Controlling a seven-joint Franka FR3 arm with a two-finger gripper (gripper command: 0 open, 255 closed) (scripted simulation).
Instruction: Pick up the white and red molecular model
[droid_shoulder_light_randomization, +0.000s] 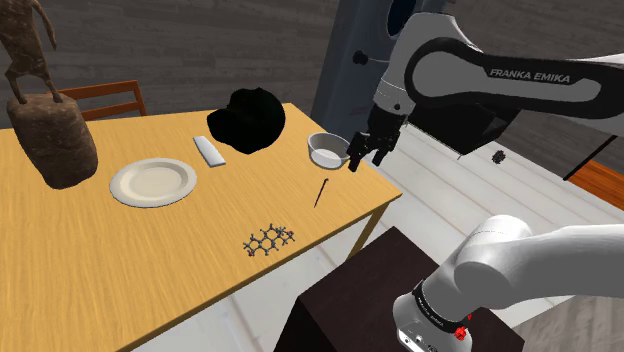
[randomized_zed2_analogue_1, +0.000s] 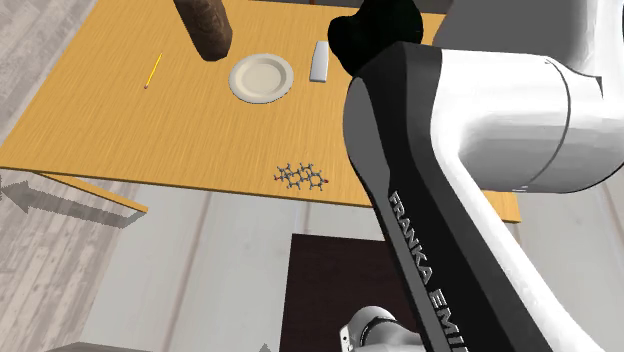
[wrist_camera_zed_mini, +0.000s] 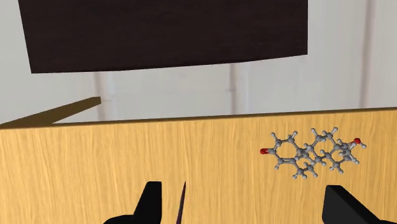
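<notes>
The molecular model (droid_shoulder_light_randomization: 268, 241) is a small lattice of grey and whitish balls with red ends, lying flat on the wooden table (droid_shoulder_light_randomization: 80, 260) near its edge beside the stand. It also lies close to that edge in the second exterior view (randomized_zed2_analogue_1: 302, 178). My gripper (droid_shoulder_light_randomization: 366, 160) hangs above the table's corner by a small bowl (droid_shoulder_light_randomization: 328, 148), well away from the model. In the wrist view the gripper (wrist_camera_zed_mini: 248, 210) is open with nothing in it, and the model (wrist_camera_zed_mini: 315, 153) lies ahead, nearer one fingertip (wrist_camera_zed_mini: 347, 207).
A thin dark stick (droid_shoulder_light_randomization: 321, 192) lies between the bowl and the model. Further in sit a white plate (droid_shoulder_light_randomization: 153, 182), a grey flat piece (droid_shoulder_light_randomization: 209, 151), a black lump (droid_shoulder_light_randomization: 247, 120) and a brown statue (droid_shoulder_light_randomization: 45, 110). The dark stand (droid_shoulder_light_randomization: 400, 290) sits beside the table.
</notes>
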